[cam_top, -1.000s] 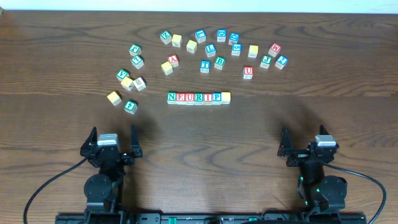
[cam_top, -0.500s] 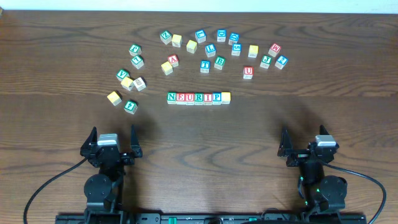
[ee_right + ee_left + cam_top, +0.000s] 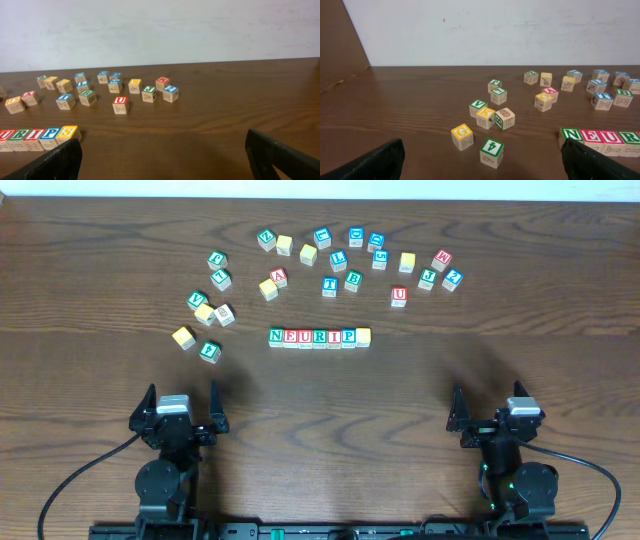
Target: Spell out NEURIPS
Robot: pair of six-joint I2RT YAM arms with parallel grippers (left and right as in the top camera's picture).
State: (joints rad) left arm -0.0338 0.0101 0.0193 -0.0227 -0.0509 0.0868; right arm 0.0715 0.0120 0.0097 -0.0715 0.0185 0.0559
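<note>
NEURIPS cubes (image 3: 319,337) touching, one row

loose letter cubes (image 3: 338,261) across a dark wooden table (image 3: 90,290)

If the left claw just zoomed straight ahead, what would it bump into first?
Probably the white wall, with the open left claw passing above the cubes. The yellow G cube sits just beyond the nearest green-topped cube, slightly left. Depth is hard to judge.

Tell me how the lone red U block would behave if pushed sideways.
The red U block looks like stiff wood, so it probably will not bend. Its flat faces suggest sliding, not rolling. Standing apart, it likely bumps nothing at first.
</note>
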